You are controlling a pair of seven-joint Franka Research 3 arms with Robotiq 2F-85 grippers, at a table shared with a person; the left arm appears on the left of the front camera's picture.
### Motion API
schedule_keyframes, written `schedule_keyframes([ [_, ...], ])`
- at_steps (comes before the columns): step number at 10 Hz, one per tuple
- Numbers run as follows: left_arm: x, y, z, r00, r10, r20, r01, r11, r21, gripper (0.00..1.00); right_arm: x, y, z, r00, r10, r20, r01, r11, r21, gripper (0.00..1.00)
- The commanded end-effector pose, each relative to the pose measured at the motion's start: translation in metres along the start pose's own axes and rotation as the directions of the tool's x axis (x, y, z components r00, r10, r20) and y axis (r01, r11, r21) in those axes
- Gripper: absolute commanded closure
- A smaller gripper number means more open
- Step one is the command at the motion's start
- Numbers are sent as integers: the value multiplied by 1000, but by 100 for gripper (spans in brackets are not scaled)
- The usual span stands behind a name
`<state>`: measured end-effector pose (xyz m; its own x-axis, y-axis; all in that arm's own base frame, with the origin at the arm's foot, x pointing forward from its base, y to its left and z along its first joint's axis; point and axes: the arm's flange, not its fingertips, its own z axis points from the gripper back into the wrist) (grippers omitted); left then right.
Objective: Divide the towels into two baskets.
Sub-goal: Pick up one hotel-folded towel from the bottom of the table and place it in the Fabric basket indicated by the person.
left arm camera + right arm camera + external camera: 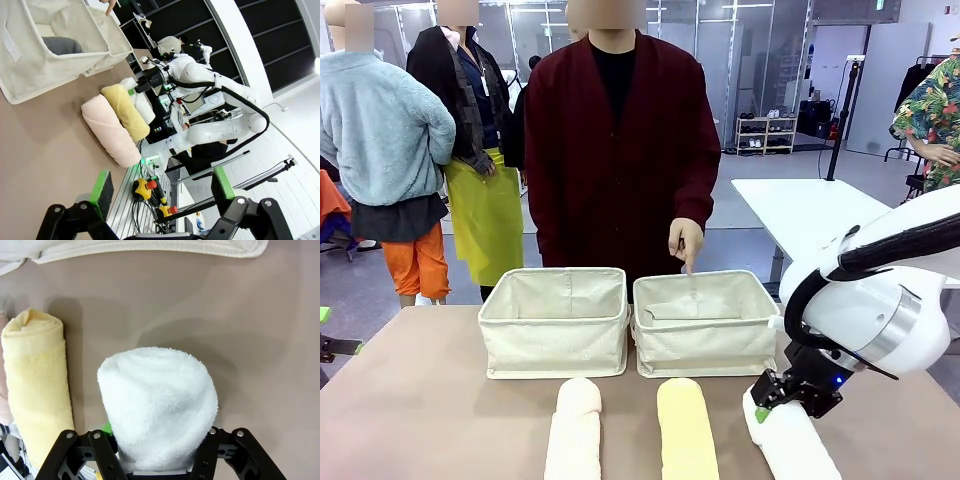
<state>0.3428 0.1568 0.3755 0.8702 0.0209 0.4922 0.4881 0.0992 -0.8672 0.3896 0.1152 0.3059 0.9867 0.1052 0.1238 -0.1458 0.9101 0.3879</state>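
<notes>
right arm (880, 310) comes in from the right, wrist bent down over the near part of the table (430, 400). right jaws straddle the white towel (798, 448) near its far end, closed against both its sides. one green pad (761, 411) shows at the roll's left flank. the roll lies on the table. yellow towel (686, 432) is just beside it and cream-peach towel (574, 432) further left, all three lengthwise in front of the baskets. left basket (555, 322) and right basket (706, 322) stand side by side. person's hand (687, 244) points a finger down over the right basket's far rim. left jaws are wide above the table, nothing between the pads (102, 192). dark grey towel (61, 46) lies inside a basket; cannot tell which.
</notes>
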Motion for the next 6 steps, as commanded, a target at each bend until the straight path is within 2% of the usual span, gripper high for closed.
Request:
schedule_keyframes([
  [1,-5,-3,-1,1000,-5,0,5,1000,14,0,-105,-15,9,1000,17,26,-16,1000,-19,100],
  [2,-5,-3,-1,1000,-5,0,5,1000,14,0,-105,-9,20,999,32,37,-32,999,-25,94],
  [6,-5,-3,-1,1000,-5,0,5,1000,14,0,-97,35,103,966,259,12,-259,966,-20,94],
])
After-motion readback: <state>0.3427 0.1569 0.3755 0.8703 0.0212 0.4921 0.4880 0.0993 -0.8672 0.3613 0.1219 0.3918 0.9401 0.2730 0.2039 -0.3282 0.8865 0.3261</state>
